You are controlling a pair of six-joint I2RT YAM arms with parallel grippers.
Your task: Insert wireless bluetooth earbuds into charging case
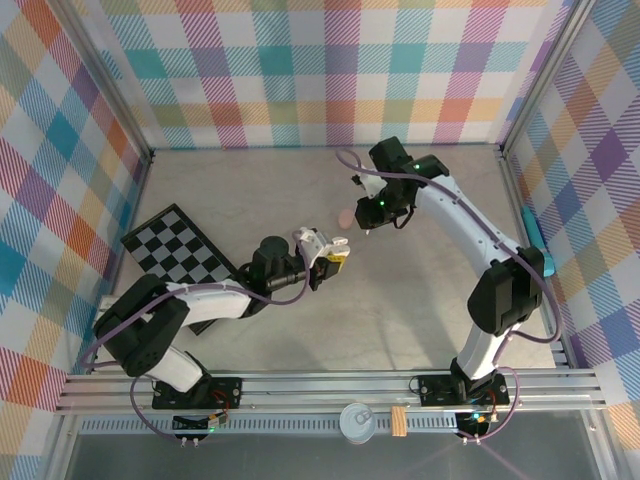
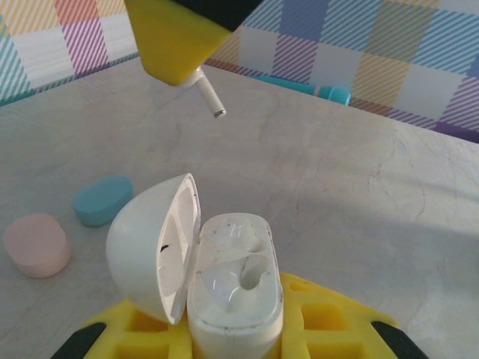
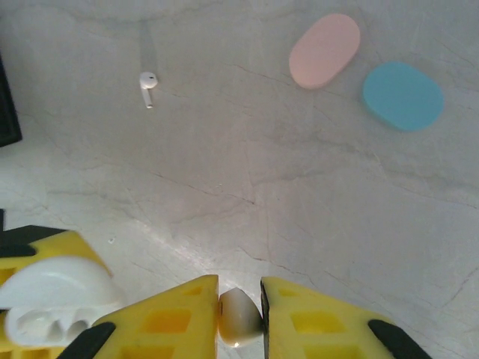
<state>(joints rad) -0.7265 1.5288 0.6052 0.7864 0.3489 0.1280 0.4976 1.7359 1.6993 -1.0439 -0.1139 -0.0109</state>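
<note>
My left gripper (image 2: pixel 232 321) is shut on a white charging case (image 2: pixel 233 280). The case stands upright with its lid (image 2: pixel 153 250) swung open to the left, and both sockets look empty. My right gripper (image 3: pixel 239 290) is shut on a white earbud (image 3: pixel 239 315), pinched by its head. In the left wrist view that earbud's stem (image 2: pixel 209 95) hangs from the yellow fingers above and behind the case. In the top view the left gripper (image 1: pixel 328 260) holds the case (image 1: pixel 310 242) mid-table, with the right gripper (image 1: pixel 372 222) just beyond it to the right. A second white earbud (image 3: pixel 147 86) lies loose on the table.
A pink case (image 3: pixel 324 50) and a blue case (image 3: pixel 403 95) lie shut on the table beyond the grippers. A checkerboard (image 1: pixel 180 245) lies at the left. A teal stick (image 1: pixel 535 235) rests by the right wall. Plaid walls enclose the table.
</note>
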